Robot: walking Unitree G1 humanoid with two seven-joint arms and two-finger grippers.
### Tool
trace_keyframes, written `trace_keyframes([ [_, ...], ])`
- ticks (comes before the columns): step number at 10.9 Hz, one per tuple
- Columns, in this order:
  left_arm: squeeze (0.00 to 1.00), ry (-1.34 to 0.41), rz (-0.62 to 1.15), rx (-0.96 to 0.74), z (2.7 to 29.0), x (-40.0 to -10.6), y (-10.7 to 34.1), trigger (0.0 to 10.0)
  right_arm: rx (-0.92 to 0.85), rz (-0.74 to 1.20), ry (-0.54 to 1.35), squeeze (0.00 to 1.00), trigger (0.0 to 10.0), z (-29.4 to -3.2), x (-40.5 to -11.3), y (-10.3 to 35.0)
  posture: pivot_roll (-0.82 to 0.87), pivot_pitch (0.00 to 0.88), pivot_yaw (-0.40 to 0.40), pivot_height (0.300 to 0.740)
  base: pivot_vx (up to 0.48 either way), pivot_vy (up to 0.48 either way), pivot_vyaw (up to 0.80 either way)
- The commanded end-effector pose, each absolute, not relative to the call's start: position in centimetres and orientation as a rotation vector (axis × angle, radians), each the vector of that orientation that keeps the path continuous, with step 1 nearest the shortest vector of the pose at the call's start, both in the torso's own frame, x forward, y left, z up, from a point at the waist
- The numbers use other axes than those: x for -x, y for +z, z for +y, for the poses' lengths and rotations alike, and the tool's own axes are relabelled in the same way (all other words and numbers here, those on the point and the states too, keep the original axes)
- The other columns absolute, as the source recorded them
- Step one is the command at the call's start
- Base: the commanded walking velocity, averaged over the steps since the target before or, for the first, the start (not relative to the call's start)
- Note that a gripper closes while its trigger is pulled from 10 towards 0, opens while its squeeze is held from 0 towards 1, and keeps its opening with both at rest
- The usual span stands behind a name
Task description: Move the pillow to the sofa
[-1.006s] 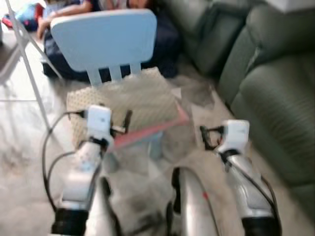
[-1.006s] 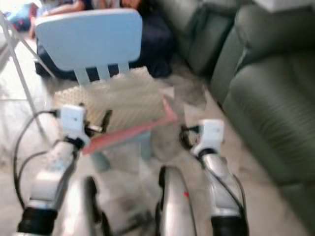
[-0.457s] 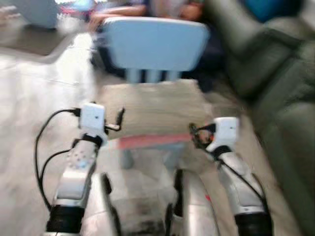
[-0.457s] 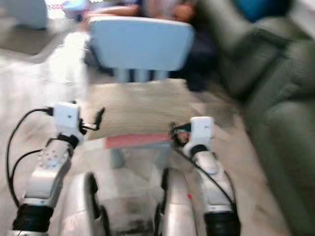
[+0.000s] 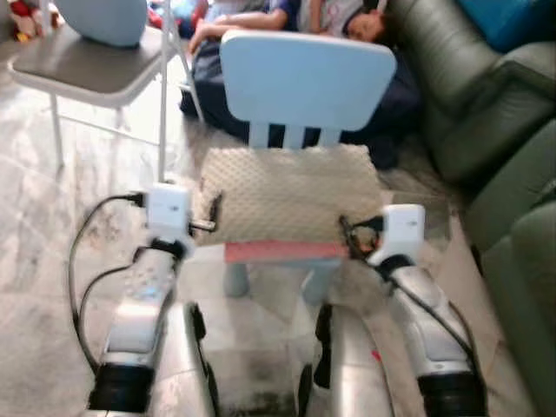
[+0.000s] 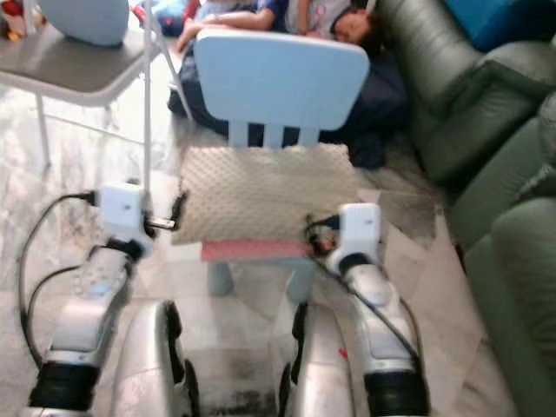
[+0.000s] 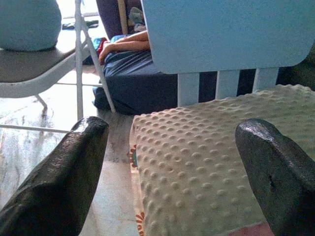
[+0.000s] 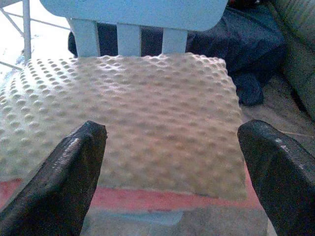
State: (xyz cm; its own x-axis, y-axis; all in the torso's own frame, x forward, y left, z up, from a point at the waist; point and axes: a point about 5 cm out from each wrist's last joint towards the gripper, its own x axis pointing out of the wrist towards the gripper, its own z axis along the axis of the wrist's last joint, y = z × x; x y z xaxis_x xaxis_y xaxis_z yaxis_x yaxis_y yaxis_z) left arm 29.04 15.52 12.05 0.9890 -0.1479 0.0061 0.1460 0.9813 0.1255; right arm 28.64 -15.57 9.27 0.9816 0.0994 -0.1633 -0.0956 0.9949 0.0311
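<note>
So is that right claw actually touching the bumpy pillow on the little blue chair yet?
Apart. In the right wrist view the right gripper is open, its fingers short of the pillow.

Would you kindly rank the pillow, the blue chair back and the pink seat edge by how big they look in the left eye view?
1. Pillow, largest.
2. Blue chair back, close behind; it stands farther from the camera, so the order is unsure.
3. Pink seat edge, a thin strip, clearly smallest.

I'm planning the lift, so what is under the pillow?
The pillow lies on the seat of a small blue chair; a pink seat edge shows at the front. The rest of the seat is covered.
</note>
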Motion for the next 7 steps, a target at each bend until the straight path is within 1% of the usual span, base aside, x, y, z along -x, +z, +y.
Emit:
trace_keyframes([
  [1, 0.00, -0.150, -0.006, -0.121, 15.62, -28.95, 11.83, 10.0, -0.031, 0.180, 0.093, 0.00, 10.0, -15.68, -28.53, 8.98, -0.07, 0.163, -0.075, 0.560, 0.304, 0.000, -0.80],
  [3, 0.00, -0.153, -0.002, -0.114, 15.49, -28.86, 11.76, 10.0, -0.034, 0.172, 0.091, 0.00, 10.0, -15.73, -28.53, 9.09, -0.08, 0.177, -0.079, 0.560, 0.302, 0.000, 0.00],
  [7, 0.00, -0.138, 0.006, -0.101, 15.64, -28.60, 11.69, 10.0, -0.033, 0.181, 0.094, 0.00, 10.0, -15.74, -28.33, 9.02, -0.08, 0.198, -0.081, 0.560, 0.000, 0.000, 0.00],
])
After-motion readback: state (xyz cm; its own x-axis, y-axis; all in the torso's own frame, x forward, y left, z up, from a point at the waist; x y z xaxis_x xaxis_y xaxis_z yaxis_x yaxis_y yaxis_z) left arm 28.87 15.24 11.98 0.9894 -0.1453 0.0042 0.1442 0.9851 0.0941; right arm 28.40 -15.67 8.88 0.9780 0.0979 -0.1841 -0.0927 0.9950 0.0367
